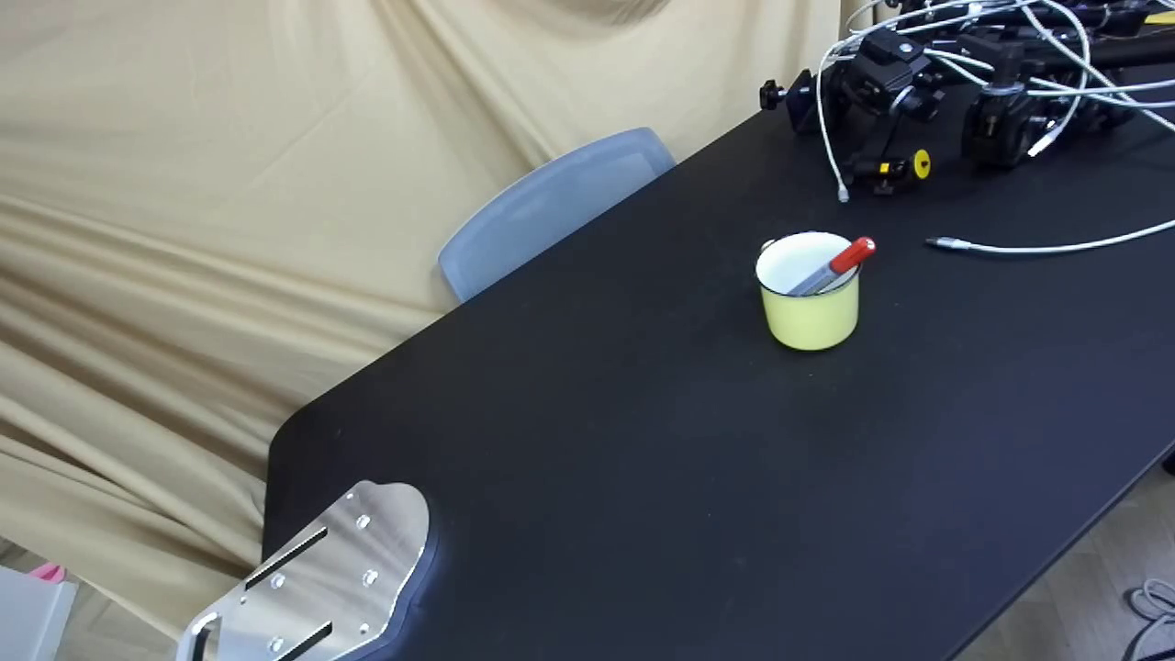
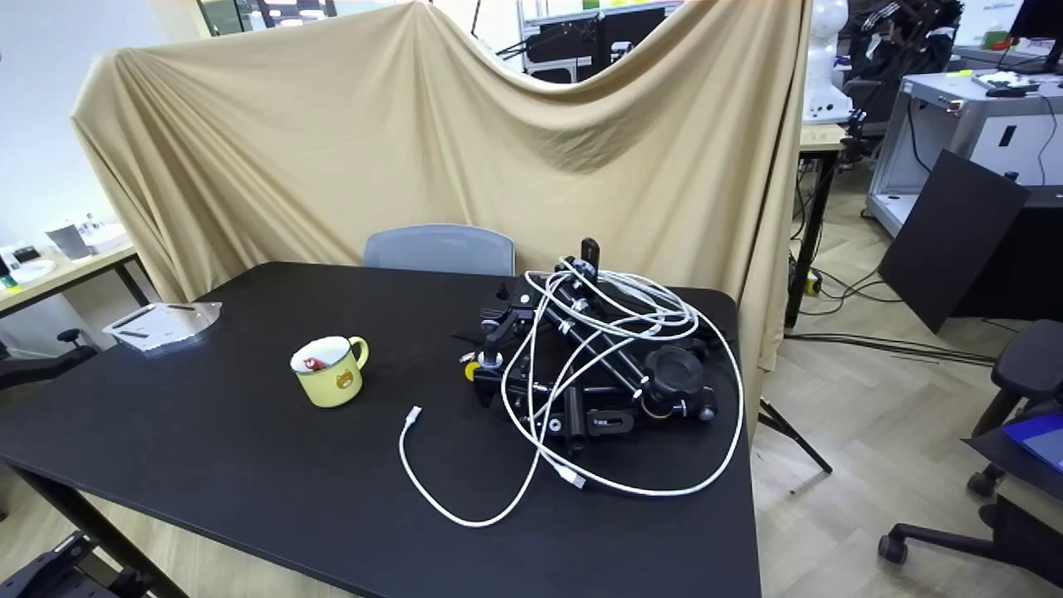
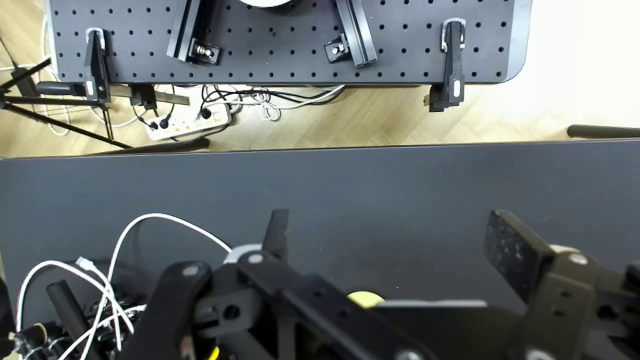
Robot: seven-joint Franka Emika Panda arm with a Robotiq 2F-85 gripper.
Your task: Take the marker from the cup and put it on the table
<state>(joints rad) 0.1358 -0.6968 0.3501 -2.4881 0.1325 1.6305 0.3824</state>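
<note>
The marker [image 1: 835, 266] is leaned in the cup [image 1: 812, 321], red end raised past the rim, between the edge of the table [image 1: 587, 459] by the chair [image 1: 560, 211] and the edge opposite. It is judged light, stiff and smooth, best pinched by that red end. The gripper [image 3: 391, 230] is seen with fingers spread wide, nothing held.

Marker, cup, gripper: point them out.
Marker [image 1: 844, 260]: in an exterior view, on its red end.
Cup [image 1: 811, 318]: in an exterior view, on its yellow-green outer wall.
Gripper [image 3: 390, 235]: in the wrist view, midway between its fingertips.
</note>
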